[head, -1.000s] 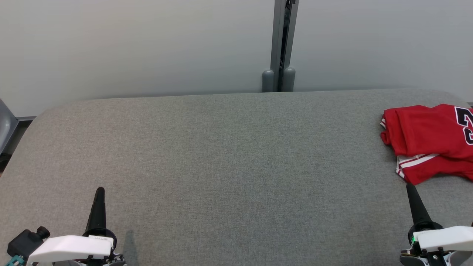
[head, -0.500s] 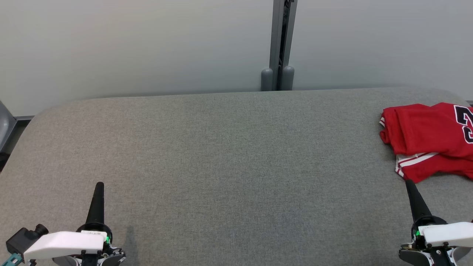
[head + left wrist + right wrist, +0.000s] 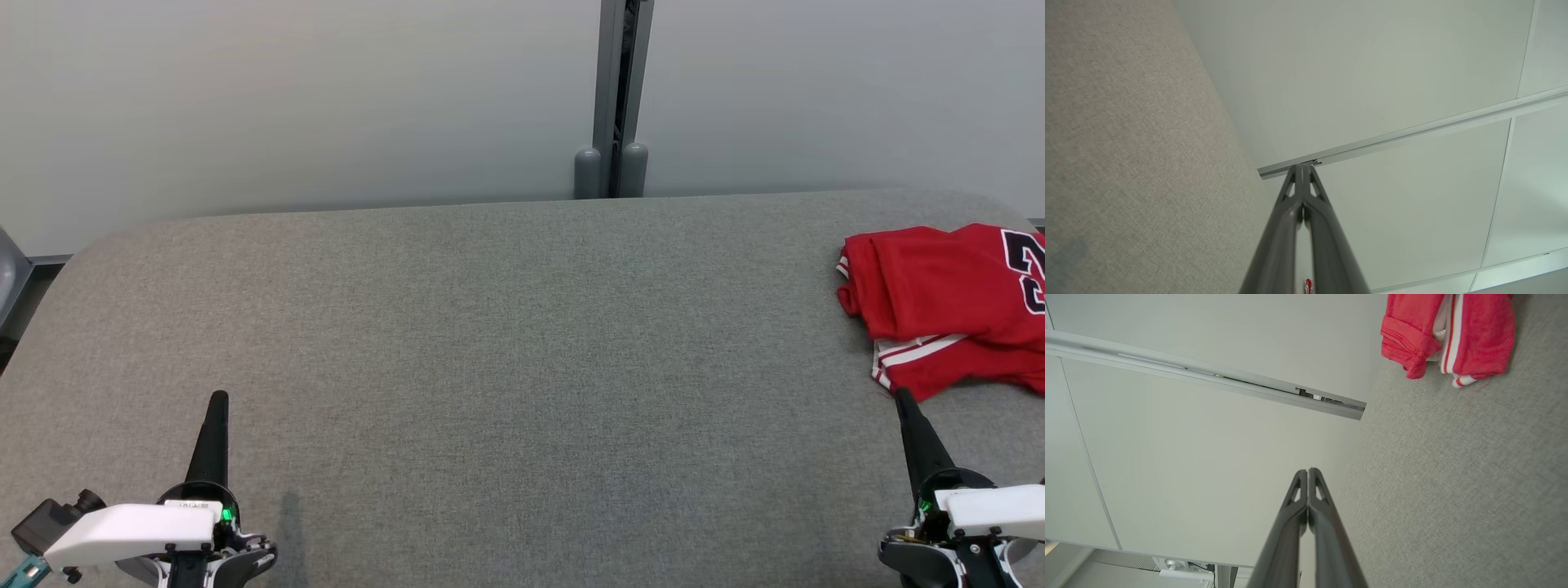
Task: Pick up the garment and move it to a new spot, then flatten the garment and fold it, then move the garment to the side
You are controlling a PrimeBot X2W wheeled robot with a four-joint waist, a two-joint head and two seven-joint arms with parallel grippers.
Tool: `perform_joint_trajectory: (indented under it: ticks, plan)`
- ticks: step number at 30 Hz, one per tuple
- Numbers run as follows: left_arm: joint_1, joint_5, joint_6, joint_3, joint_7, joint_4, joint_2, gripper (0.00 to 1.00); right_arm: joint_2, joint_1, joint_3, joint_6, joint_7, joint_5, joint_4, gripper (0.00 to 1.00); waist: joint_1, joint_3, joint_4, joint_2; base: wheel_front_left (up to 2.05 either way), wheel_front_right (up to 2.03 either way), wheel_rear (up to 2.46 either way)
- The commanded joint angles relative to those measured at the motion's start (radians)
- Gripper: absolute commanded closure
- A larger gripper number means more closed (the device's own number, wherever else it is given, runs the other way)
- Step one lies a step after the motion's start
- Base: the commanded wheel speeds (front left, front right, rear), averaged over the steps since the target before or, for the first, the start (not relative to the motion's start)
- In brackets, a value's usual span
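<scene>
A folded red garment [image 3: 947,306] with white stripes and a dark numeral lies at the far right of the grey padded table [image 3: 506,359]; it also shows as the red garment [image 3: 1447,332] at the top of the right wrist view. My right gripper [image 3: 904,402] is shut and empty, its tip just in front of the garment's near edge, apart from it. In its own view the right gripper [image 3: 1308,472] has its fingers pressed together. My left gripper [image 3: 218,402] stands shut and empty at the lower left, far from the garment; the left gripper [image 3: 1302,167] shows closed fingers.
Behind the table runs a pale partition wall with a grey vertical post [image 3: 616,98]. The table's rounded left corner [image 3: 90,253] borders a dark gap to the floor.
The head camera has shifted slightly, so the whole scene sits a little higher and more to the left. Both grippers stay shut; the garment lies as before.
</scene>
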Motion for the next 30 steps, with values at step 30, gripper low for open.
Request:
perform_joint_trajectory:
  ticks: [30]
  plan:
    - [-0.051, -0.234, -0.021, 0.014, 0.060, 0.003, 0.007, 1.00, 0.008, -0.042, -0.020, 0.000, 0.060, 0.214, -0.004, 1.00, 0.0000, 0.010, -0.008, 0.0000, 0.00, 0.00, 0.00]
